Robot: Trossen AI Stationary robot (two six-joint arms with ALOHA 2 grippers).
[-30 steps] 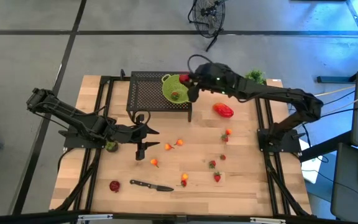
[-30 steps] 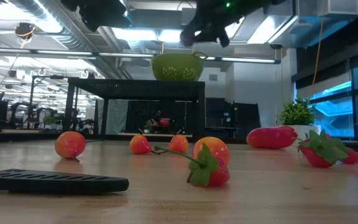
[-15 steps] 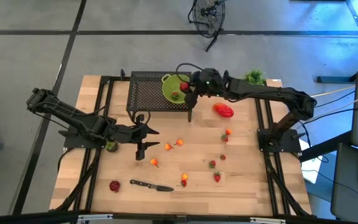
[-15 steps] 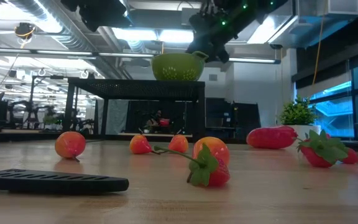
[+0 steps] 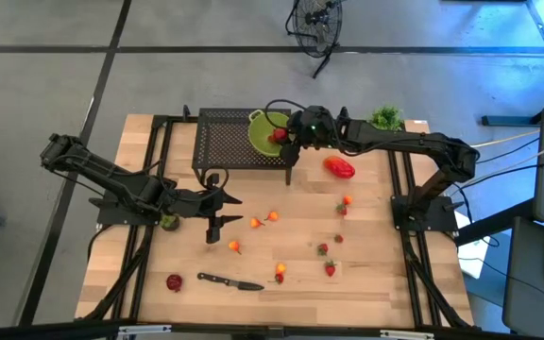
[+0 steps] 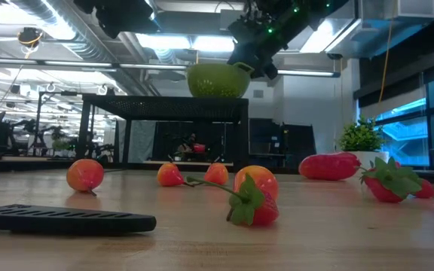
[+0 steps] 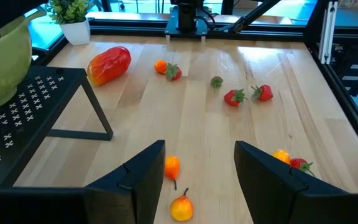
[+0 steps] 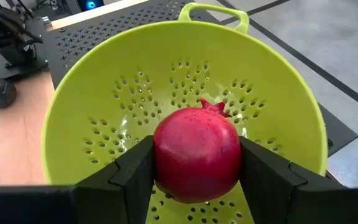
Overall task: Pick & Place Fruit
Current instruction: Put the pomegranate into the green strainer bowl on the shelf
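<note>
Between your right gripper's [image 8: 194, 180] two dark fingers sits a round red pomegranate [image 8: 197, 152], clamped at about half spread and hanging over the lime-green colander [image 8: 98, 118]. Let go only once the fruit is low in the bowl and over its middle; it is round and would likely roll or bounce off the sloped wall if dropped from height. Spread the fingers fully before you lift, and rise straight up so a finger does not catch the rim or drag the light colander along the black mesh stand [image 5: 225, 142].

Beyond the stand, the rest of the fruit lies scattered on the wooden table [image 5: 376, 274]: the glossy red oblong piece [image 5: 339, 167] just beside the stand, and small strawberries [image 5: 329, 269] and orange pieces [image 5: 270, 217] farther out. Your left gripper [image 5: 223, 210] waits over the table's left half, fingers partly spread and empty, with an orange piece [image 7: 171, 167] right ahead of it. The knife [image 5: 229, 281] lies near the front edge, clear of your path.
</note>
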